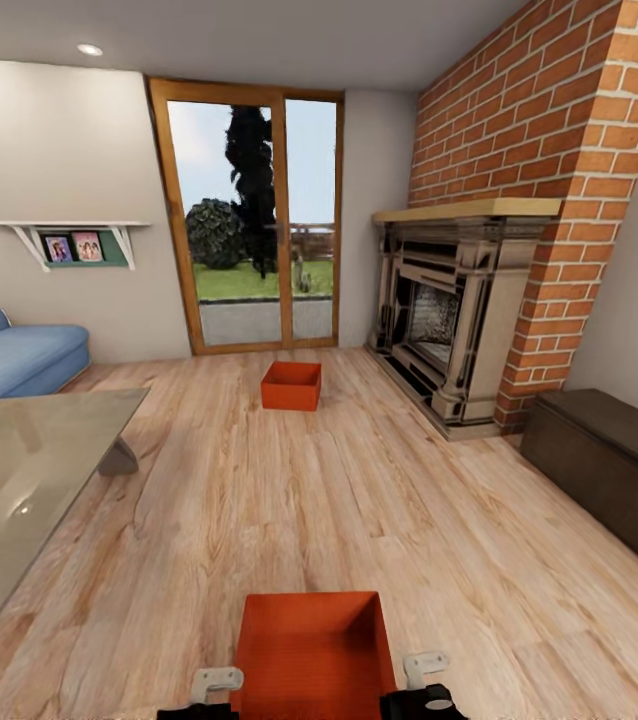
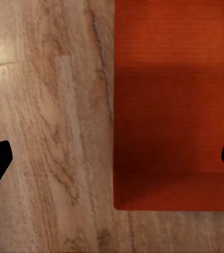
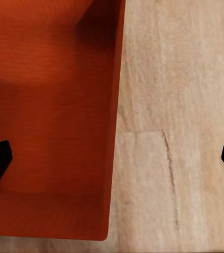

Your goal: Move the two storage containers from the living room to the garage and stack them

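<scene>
Planks of light wood floor (image 1: 289,500) run across the living room ahead of you, from the glass door (image 1: 249,215) at the far wall down to the lower edge of the head view. The brick fireplace (image 1: 459,310) fills your right side, its chimney cut off at the top of the frame. A dark brown chest (image 1: 609,470) sits just beyond it on the right, partly out of frame. On your left, the glass-topped surface (image 1: 29,480) is cropped by the frame edge, and behind it you see only one end of the blue sofa (image 1: 14,355).

One storage container (image 1: 311,650) sits on the planks directly below you, between your two arms; its near end is cut off at the lower edge. The second storage container (image 1: 291,386) stands well apart, on the floor in front of the glass door, near the fireplace hearth.

Your left pincer (image 2: 112,161) hangs over the near container's edge (dark fingertips spread wide at either side of the wrist view), holding nothing. Your right pincer (image 3: 112,161) is likewise spread wide over the opposite edge, nothing between its fingertips. In the head view only pale brackets and black housings of the arms show beside the container.
</scene>
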Robot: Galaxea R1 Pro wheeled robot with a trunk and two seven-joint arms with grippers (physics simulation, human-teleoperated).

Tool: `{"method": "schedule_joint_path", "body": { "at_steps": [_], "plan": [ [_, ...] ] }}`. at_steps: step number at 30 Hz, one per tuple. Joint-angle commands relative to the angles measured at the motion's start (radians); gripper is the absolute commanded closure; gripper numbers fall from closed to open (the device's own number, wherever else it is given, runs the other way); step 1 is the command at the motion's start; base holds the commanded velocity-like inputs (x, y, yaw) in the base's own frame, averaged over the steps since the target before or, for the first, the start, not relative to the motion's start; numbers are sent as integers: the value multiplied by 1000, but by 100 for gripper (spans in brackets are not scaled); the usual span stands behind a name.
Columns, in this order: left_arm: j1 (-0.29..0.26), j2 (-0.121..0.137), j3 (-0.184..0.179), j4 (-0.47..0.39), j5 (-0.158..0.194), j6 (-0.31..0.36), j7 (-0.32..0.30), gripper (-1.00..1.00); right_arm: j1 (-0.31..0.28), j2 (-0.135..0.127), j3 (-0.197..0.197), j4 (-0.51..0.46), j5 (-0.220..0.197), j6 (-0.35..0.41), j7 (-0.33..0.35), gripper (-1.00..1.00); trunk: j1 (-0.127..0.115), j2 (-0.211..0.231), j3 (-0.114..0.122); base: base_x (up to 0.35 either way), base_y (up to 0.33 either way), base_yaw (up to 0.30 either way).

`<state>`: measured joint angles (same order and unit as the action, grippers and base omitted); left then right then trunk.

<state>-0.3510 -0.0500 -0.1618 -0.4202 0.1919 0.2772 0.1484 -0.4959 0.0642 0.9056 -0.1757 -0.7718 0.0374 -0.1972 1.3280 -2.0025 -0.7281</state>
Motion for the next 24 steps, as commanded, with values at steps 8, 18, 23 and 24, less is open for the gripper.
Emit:
{"method": "schedule_joint_path", "body": {
  "at_steps": [8, 18, 23, 24],
  "plan": [
    [0, 1, -9, -9, 10, 4, 16, -100, -1, -1, 8, -2, -6, 5, -15, -100, 0, 0, -14, 0, 0, 0],
    [0, 5, -10, -23, 9, 2, 24, -100, -1, -6, 9, -123, -3, 16, -109, -100, 0, 0, -30, 0, 0, 0],
    [0, 68, -9, -94, 9, 2, 13, -100, -39, -10, 8, -185, -1, 48, -181, -100, 0, 0, -38, 0, 0, 0],
    [0, 74, -9, -108, 9, 4, 11, -100, -45, -10, 8, -186, -1, 52, -181, -100, 0, 0, -40, 0, 0, 0]
  ]
}}
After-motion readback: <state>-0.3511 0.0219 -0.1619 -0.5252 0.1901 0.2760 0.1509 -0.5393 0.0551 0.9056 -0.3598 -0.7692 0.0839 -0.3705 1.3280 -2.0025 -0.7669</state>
